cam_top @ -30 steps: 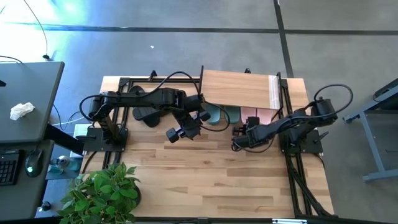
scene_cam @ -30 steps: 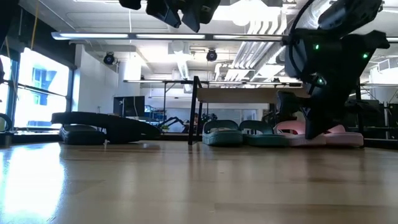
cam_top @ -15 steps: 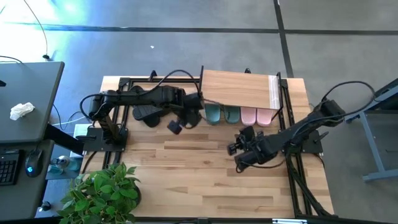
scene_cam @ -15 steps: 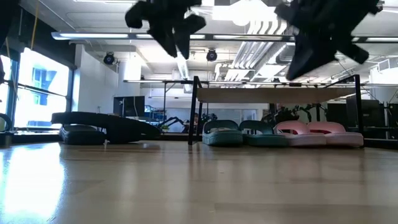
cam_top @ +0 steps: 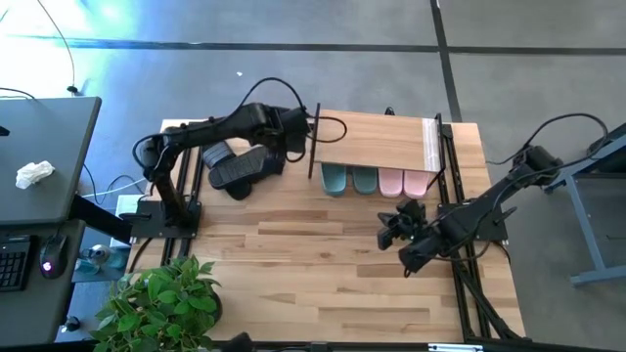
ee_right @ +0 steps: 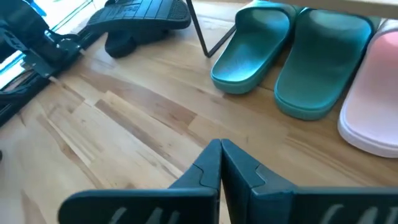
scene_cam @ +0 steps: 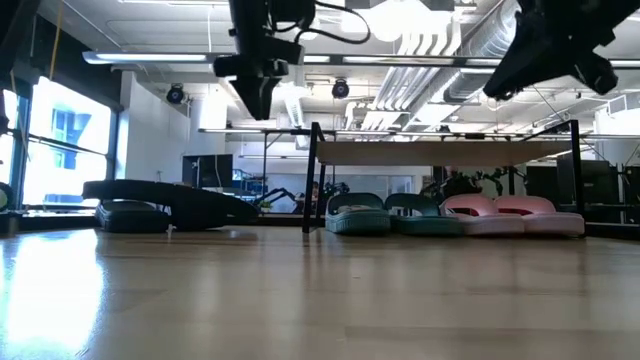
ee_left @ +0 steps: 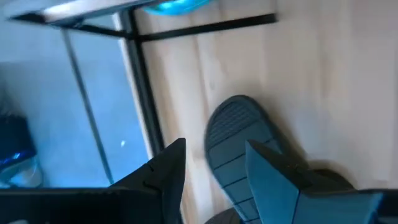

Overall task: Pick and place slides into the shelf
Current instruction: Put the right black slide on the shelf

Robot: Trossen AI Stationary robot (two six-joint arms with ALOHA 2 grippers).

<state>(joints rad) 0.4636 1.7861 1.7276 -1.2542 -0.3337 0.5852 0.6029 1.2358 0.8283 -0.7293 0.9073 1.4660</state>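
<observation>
The shelf (cam_top: 377,140) stands at the table's far edge. Under it, resting on their soles, are the dark green pair (cam_top: 349,180) (ee_right: 252,46) and the pale pink pair (cam_top: 402,183) (scene_cam: 510,213). The black pair (cam_top: 240,168) (scene_cam: 170,205) lies on the table left of the shelf, one slide overlapping the other. My left gripper (cam_top: 290,140) (ee_left: 214,168) hangs open in the air above the black pair, by the shelf's left frame. A ribbed black slide (ee_left: 233,134) shows beyond its fingers. My right gripper (cam_top: 396,223) (ee_right: 221,155) is shut, raised in front of the shelf.
A potted plant (cam_top: 161,298) stands at the table's near left corner. The arms' bases and black frames (cam_top: 460,230) line both sides. Bare wooden tabletop (cam_top: 313,264) spreads between the shelf and the near edge. A desk with a keyboard (cam_top: 29,196) stands off the left side.
My right gripper has risen from table height at the pink slides and drawn back toward the near edge. My left gripper has swung toward the far edge, from in front of the shelf's left end to above the black pair, and now points down.
</observation>
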